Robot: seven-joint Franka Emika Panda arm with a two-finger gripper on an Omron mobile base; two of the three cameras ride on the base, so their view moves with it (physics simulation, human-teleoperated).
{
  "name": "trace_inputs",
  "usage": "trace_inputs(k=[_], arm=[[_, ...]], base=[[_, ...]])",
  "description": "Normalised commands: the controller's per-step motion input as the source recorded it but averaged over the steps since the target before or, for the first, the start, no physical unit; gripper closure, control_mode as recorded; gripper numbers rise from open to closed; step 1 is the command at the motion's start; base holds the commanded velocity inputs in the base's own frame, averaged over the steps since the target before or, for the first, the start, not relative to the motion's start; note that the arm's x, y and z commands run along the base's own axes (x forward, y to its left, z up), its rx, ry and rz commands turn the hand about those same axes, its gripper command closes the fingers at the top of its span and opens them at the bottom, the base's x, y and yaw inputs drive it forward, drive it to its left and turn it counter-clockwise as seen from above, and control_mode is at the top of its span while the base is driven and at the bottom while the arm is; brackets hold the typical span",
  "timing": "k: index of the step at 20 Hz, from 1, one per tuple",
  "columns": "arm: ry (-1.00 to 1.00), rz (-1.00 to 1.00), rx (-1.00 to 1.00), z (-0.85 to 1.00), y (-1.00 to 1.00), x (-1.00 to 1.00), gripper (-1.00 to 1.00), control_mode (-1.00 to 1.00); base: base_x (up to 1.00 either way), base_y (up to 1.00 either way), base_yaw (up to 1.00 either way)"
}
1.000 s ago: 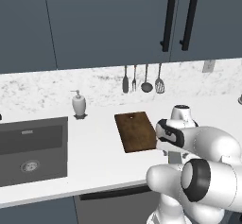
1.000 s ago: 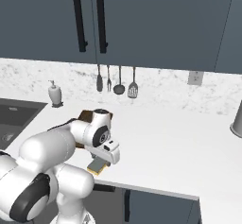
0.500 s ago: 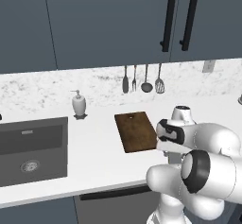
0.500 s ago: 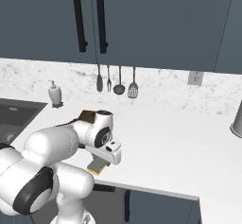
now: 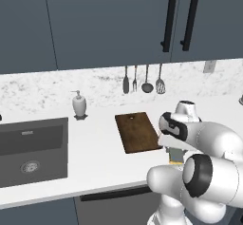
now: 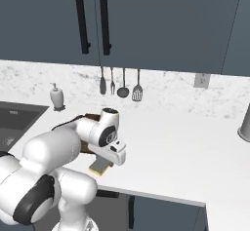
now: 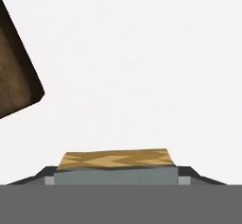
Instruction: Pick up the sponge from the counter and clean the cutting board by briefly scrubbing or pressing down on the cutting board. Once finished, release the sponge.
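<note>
The sponge (image 7: 116, 164), yellow with a grey-green face, is held just above the white counter (image 5: 95, 157) near its front edge, just right of the cutting board. My gripper (image 7: 116, 176) is down over it, and the dark fingertips (image 7: 47, 176) press against both its ends. From the base views the sponge (image 5: 175, 156) (image 6: 99, 165) peeks out under the white hand. The dark brown cutting board (image 5: 137, 131) lies flat behind and left of the sponge. Only its rounded corner (image 7: 14, 72) enters the hand view, and my arm hides most of the board (image 6: 90, 117) from the right.
A dark inset sink (image 5: 31, 150) is at the left, with a soap dispenser (image 5: 79, 104) behind it. Utensils (image 5: 142, 79) hang on the speckled wall. A metal container (image 6: 245, 125) stands far right. The counter's front edge runs close in front of the sponge.
The hand and the sponge have risen slightly over the last second. The elbow has also shifted slightly.
</note>
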Motion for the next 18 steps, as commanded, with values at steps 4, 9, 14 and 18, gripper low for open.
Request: trace_inputs(k=[4,9,14,18], arm=[[0.0,-0.02,0.05,0.7,0.24,0.23,1.0,-1.0],[0.0,0.0,0.01,0.46,0.37,0.45,1.0,-1.0],[0.0,0.0,-0.02,-0.03,0.17,0.49,1.0,-1.0],[0.0,0.0,-0.04,-0.12,0.05,0.37,1.0,-1.0]], base=[[0.0,0.0,0.0],[0.0,0.0,0.0],[0.0,0.0,0.0],[0.0,0.0,0.0]])
